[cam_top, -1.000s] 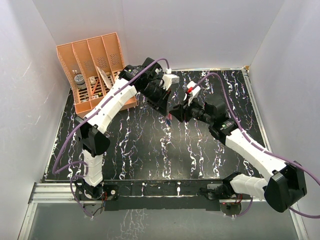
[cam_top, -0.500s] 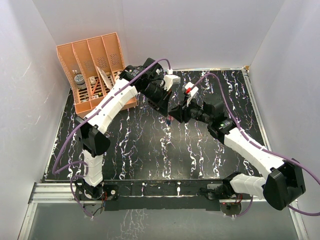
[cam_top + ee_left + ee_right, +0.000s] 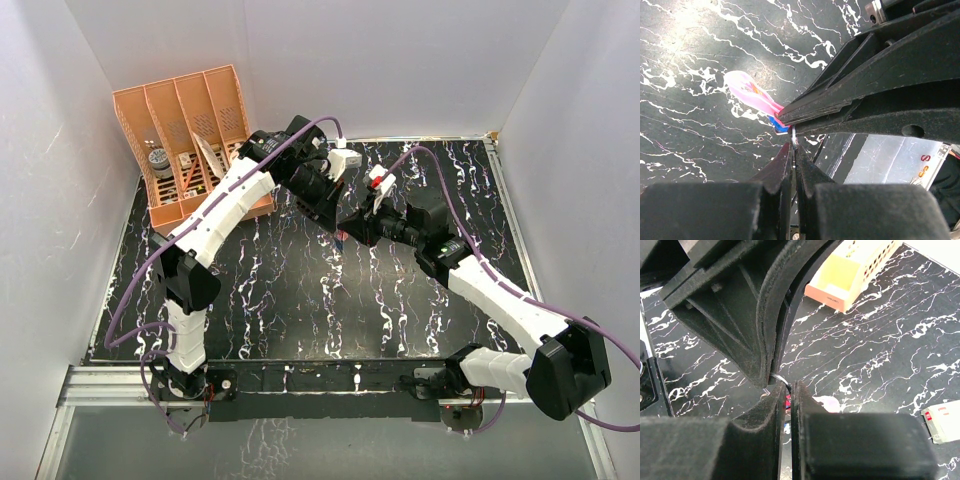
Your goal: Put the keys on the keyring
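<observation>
- Silver ring [image 3: 794, 136] shows only as a sliver of wire between the two sets of tips. The left gripper [image 3: 792, 147] has its jaws pressed together on that wire.
- The right gripper [image 3: 788, 386] has its jaws nearly together, pinching the pink fob [image 3: 747, 92] at its ring end. The rest of the fob trails away from ring.
- Blue key [image 3: 780, 126] sits just under that pinch, right beside ring. I cannot tell whether it is threaded. The dark key is not visible.
- Step in hand, as judged: working blue key onto ring.
- To do it well, the left should hold ring still with no twist, and the right should feed in small moves along the wire.
- The tips nearly touch, so a large move would likely jam finger on finger. Whether the coil is pried open is too small to tell.
- Room: open mat [image 3: 300, 300] lies on the near side of ring.
- Orange rack [image 3: 190, 130] stands far-left of ring, well apart. A white box [image 3: 940, 415] lies right of ring, apart. The walls are well apart from ring.
</observation>
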Robot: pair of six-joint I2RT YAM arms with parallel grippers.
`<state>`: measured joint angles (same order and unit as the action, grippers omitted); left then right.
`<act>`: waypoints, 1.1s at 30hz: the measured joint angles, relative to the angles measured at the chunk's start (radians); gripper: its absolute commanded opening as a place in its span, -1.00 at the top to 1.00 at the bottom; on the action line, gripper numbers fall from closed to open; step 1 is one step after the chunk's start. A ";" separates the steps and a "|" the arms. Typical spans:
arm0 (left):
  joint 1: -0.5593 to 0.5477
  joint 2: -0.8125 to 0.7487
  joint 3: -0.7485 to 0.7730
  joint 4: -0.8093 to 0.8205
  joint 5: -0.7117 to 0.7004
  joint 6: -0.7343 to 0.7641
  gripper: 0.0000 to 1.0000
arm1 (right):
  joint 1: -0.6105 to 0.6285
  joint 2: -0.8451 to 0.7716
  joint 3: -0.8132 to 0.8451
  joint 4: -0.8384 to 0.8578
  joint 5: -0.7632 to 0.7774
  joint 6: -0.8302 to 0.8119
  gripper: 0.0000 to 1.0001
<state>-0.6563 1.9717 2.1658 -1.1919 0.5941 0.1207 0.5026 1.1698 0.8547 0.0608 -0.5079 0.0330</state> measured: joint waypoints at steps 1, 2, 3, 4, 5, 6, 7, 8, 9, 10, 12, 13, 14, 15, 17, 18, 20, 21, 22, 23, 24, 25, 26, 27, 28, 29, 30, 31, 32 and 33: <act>0.000 0.000 0.000 0.001 0.000 0.000 1.00 | 0.000 0.000 0.000 0.000 0.000 0.000 0.98; 0.000 0.000 0.000 0.002 -0.001 0.001 1.00 | 0.000 0.000 0.000 0.000 0.000 -0.001 0.99; 0.000 0.000 0.000 0.004 -0.002 0.000 1.00 | 0.000 0.000 0.000 0.000 0.000 -0.002 1.00; 0.000 0.000 0.000 0.007 -0.002 0.000 1.00 | 0.000 0.000 0.000 0.000 0.001 -0.001 1.00; 0.000 0.000 0.000 0.010 -0.002 -0.001 1.00 | 0.000 0.000 0.000 0.000 0.001 -0.001 1.00; 0.000 0.000 0.000 0.013 -0.003 -0.002 1.00 | 0.000 0.000 0.000 0.001 0.002 -0.001 1.00; 0.000 0.000 0.000 0.018 -0.003 -0.003 1.00 | 0.000 0.000 0.000 0.002 0.004 -0.001 1.00; 0.001 0.000 0.000 0.022 -0.003 -0.005 1.00 | -0.001 0.000 0.000 0.003 0.006 -0.001 1.00; 0.001 0.000 -0.001 0.026 -0.004 -0.006 1.00 | -0.001 0.000 0.000 0.004 0.009 0.000 1.00; 0.001 -0.001 -0.004 0.032 -0.005 -0.010 0.98 | -0.002 0.000 0.000 0.006 0.012 0.000 1.00; 0.001 -0.003 -0.011 0.046 -0.006 -0.017 0.89 | -0.003 0.000 -0.002 0.010 0.016 0.002 1.00; 0.001 -0.007 -0.020 0.058 -0.006 -0.020 0.82 | -0.005 0.000 -0.002 0.010 0.019 0.003 1.00; 0.001 -0.013 -0.032 0.072 -0.006 -0.025 0.76 | -0.006 0.000 -0.002 0.010 0.021 0.006 1.00; 0.001 -0.019 -0.044 0.085 -0.007 -0.028 0.71 | -0.006 0.000 -0.003 0.010 0.023 0.011 1.00; 0.000 -0.037 -0.078 0.124 -0.005 -0.039 0.65 | -0.006 0.000 -0.014 0.035 0.030 0.024 1.00; 0.000 -0.048 -0.101 0.147 -0.005 -0.045 0.62 | -0.006 -0.001 -0.020 0.046 0.033 0.029 1.00; 0.000 -0.077 -0.150 0.193 -0.005 -0.061 0.59 | -0.006 -0.002 -0.029 0.060 0.041 0.044 1.00; 0.000 -0.093 -0.176 0.218 -0.006 -0.069 0.56 | -0.006 -0.003 -0.036 0.071 0.045 0.050 1.00; 0.000 -0.108 -0.199 0.242 -0.006 -0.075 0.56 | -0.006 -0.005 -0.040 0.079 0.048 0.056 1.00; 0.000 -0.129 -0.229 0.271 -0.006 -0.082 0.56 | -0.006 -0.007 -0.045 0.091 0.052 0.065 1.00; 0.000 -0.147 -0.250 0.295 -0.007 -0.089 0.55 | -0.005 -0.010 -0.049 0.101 0.055 0.073 1.00; 0.000 -0.167 -0.274 0.322 -0.010 -0.095 0.54 | -0.005 -0.013 -0.051 0.109 0.058 0.077 1.00; 0.000 -0.184 -0.293 0.343 -0.011 -0.101 0.53 | -0.005 -0.016 -0.051 0.117 0.061 0.083 1.00; 0.000 -0.203 -0.315 0.373 -0.013 -0.109 0.52 | -0.005 -0.019 -0.051 0.127 0.065 0.089 1.00; 0.000 -0.224 -0.336 0.403 -0.016 -0.116 0.51 | -0.005 -0.024 -0.051 0.137 0.069 0.095 1.00; 0.000 -0.246 -0.361 0.435 -0.019 -0.122 0.50 | -0.005 -0.027 -0.051 0.147 0.073 0.100 1.00; 0.000 -0.280 -0.399 0.484 -0.024 -0.134 0.49 | -0.004 -0.032 -0.051 0.156 0.077 0.105 1.00; -0.001 -0.288 -0.407 0.492 -0.026 -0.136 0.47 | -0.004 -0.035 -0.051 0.167 0.080 0.110 1.00; -0.001 -0.313 -0.438 0.536 -0.032 -0.145 0.45 | -0.003 -0.039 -0.052 0.175 0.085 0.114 1.00; -0.001 -0.340 -0.474 0.576 -0.038 -0.155 0.44 | -0.002 -0.041 -0.052 0.185 0.089 0.120 1.00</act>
<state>-0.6575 1.6321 1.6920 -0.6159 0.5564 -0.0341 0.5003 1.1286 0.8028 0.2455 -0.4191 0.1532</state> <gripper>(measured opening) 0.260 0.030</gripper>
